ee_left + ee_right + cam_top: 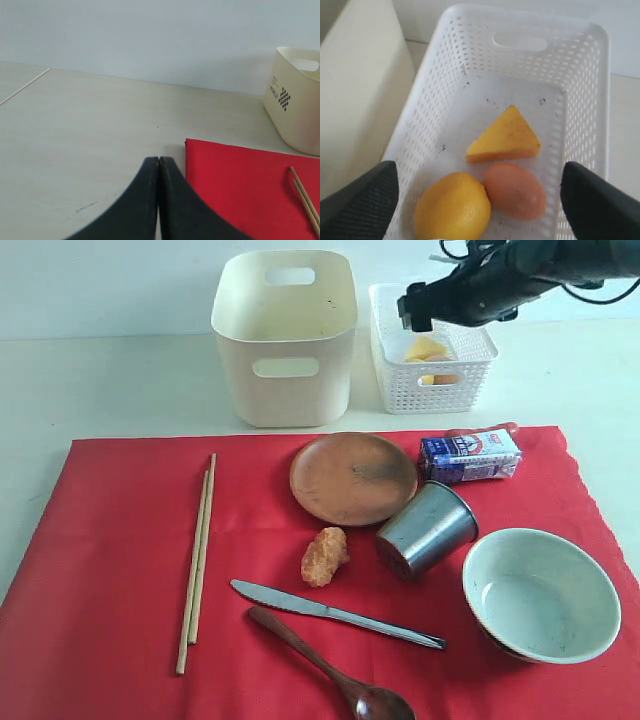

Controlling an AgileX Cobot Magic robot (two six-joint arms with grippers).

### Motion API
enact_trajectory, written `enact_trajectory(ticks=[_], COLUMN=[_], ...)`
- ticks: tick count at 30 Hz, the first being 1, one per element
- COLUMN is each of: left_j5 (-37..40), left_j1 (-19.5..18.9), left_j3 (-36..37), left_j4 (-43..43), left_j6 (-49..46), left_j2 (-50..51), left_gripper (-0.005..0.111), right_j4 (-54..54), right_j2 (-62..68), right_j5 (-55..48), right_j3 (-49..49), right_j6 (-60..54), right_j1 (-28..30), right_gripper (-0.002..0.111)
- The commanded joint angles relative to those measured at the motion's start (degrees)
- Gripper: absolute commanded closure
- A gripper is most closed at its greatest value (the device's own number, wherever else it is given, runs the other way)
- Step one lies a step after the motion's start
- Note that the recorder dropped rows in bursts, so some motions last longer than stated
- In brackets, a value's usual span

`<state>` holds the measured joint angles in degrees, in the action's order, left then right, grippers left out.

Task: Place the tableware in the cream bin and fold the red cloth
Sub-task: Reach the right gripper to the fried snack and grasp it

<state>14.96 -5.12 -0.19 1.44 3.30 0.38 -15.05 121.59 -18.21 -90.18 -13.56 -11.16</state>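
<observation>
The red cloth lies flat across the table. On it rest the brown plate, the grey metal cup tipped on its side, the pale green bowl, the steel knife, the dark wooden spoon and the chopsticks. Behind the cloth stands the cream bin, and nothing shows inside it. My right gripper hangs open above the white lattice basket, nothing between its fingers. My left gripper is shut and empty over bare table beside the cloth's corner.
The white basket holds a cheese wedge, an egg and a lemon. A fried nugget and a blue-and-white carton lie on the cloth near the plate. The right arm reaches over the basket.
</observation>
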Motion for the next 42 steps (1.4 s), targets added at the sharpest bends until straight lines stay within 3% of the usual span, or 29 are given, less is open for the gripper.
enact_trajectory(ticks=[1,4,12,19,35,42], left_j5=[-0.20,-0.20,-0.20,-0.20,-0.20,-0.20], left_j1=[-0.04,-0.04,-0.04,-0.04,0.20,0.59], left_j3=[0.19,0.19,0.19,0.19,0.19,0.19], left_j4=[0.41,0.41,0.41,0.41,0.41,0.41], left_j6=[-0.14,-0.14,-0.14,-0.14,-0.14,-0.14], left_j2=[-0.38,-0.38,-0.38,-0.38,-0.38,-0.38], left_gripper=[0.104,0.104,0.104,0.104,0.104,0.104], right_j4=[0.29,0.29,-0.32,0.27,0.27,4.17], right_j2=[-5.42,-8.24,-14.79,-22.08,-24.54,-23.84], right_j5=[-5.09,-9.85,-22.03,-21.51,-18.61,-16.79], right_j3=[-0.55,-0.55,0.25,8.12,24.47,25.88], right_j6=[0.15,0.15,0.15,-0.73,1.81,8.86], right_j1=[0.14,0.14,-1.11,-8.41,-26.92,-31.46], right_gripper=[0.028,0.036,0.081,0.102,0.103,0.089])
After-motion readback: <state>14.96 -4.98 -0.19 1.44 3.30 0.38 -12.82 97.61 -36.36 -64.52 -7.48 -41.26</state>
